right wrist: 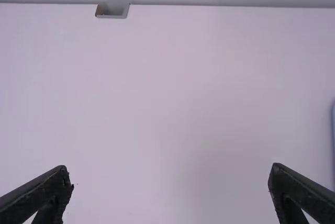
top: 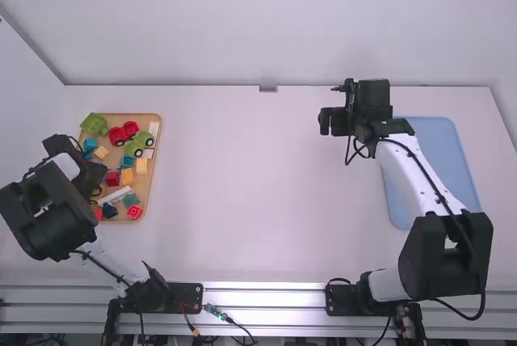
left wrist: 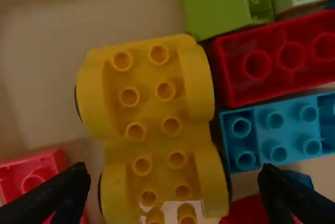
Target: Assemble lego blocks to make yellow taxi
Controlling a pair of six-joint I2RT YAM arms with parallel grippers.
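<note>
Left wrist view: left fingers (left wrist: 55, 195) wide apart, empty, above yellow car base (left wrist: 149, 111); should straddle it squarely, clearing adjacent blue brick (left wrist: 288, 130). Right fingers (right wrist: 44, 192): wide, empty.

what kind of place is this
Probably a robotics lab or test bench: two arms with grippers are fixed along a metal rail at a white table, with toy blocks in a tray as practice material.
</note>
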